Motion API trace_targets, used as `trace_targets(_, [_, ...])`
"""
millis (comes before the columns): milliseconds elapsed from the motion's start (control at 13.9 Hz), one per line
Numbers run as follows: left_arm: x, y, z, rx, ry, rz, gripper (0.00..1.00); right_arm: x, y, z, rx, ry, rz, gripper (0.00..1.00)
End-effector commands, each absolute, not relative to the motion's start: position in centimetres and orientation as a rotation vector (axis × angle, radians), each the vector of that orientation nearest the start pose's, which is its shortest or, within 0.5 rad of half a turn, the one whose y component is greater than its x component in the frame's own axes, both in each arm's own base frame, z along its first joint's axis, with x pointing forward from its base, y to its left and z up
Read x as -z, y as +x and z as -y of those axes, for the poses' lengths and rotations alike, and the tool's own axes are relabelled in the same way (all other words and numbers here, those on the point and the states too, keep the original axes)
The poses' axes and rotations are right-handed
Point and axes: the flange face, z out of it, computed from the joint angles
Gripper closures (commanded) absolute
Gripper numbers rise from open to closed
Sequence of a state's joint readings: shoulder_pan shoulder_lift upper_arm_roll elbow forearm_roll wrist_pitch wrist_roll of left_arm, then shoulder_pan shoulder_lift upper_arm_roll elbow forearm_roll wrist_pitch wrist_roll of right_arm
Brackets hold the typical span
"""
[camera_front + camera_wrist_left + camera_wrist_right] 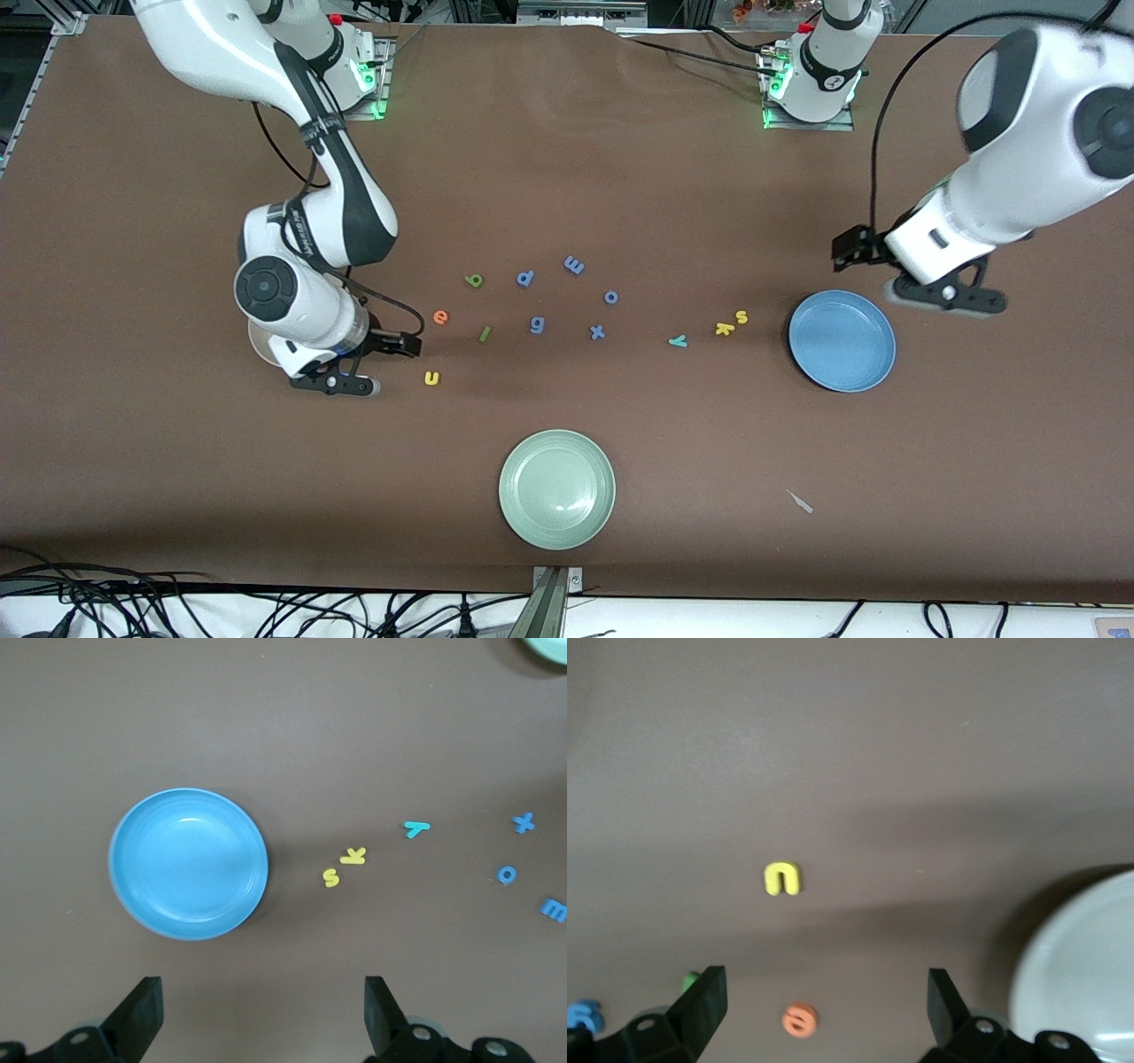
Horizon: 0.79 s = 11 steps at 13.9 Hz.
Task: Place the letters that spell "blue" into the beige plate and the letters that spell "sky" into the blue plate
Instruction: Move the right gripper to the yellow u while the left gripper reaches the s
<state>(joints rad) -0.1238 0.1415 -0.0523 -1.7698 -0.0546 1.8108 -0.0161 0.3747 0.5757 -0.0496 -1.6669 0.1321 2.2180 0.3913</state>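
Right gripper [335, 383], jaws wide and empty, hovers beside the beige plate [1090, 966] (mostly hidden under the arm); descend squarely over the yellow "u" [431, 378]. Left gripper [944, 299] is moving, open and empty, by the blue plate [842, 340]

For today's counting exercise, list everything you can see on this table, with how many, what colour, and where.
Blue letters: five, middle of table.
Green letters: two, beside the blue letters.
Orange letter: one, near right gripper.
Yellow letters: three; two near blue plate, one near right gripper.
Teal letter: one, beside the yellow pair.
Blue plate: one, left arm's end.
Green plate: one, nearest the camera.
Beige plate: one, under right arm.
Left gripper: open, beside the blue plate.
Right gripper: open.
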Motion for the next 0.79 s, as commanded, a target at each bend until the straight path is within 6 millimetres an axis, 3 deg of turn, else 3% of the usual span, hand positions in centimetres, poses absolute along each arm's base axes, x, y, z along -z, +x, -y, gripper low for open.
trace_targets(0, [-43.3,58.9,12.8,-0.219,-3.177,-0.278,0.0,-23.5,64.4,-24.1,-0.05,-3.051,-0.276,0.0])
trace_targets(289, [-37.7,59.8,14.3,-0.321,-3.159,-0.306,0.0,-18.4,64.3,-25.0,-0.006,-3.055,-0.292,0.0])
trace_targets(433, [-32.9,60.3,14.9,-0.398,-3.145,-0.311,0.0,-18.2,65.0,-25.4,0.02,-3.048,-0.28,0.0])
trace_targets(722, [-28.4,60.8,16.8,-0.383,-3.142,-0.351,0.0,-16.8,65.4,-25.7,0.015,-3.049,-0.282,0.0])
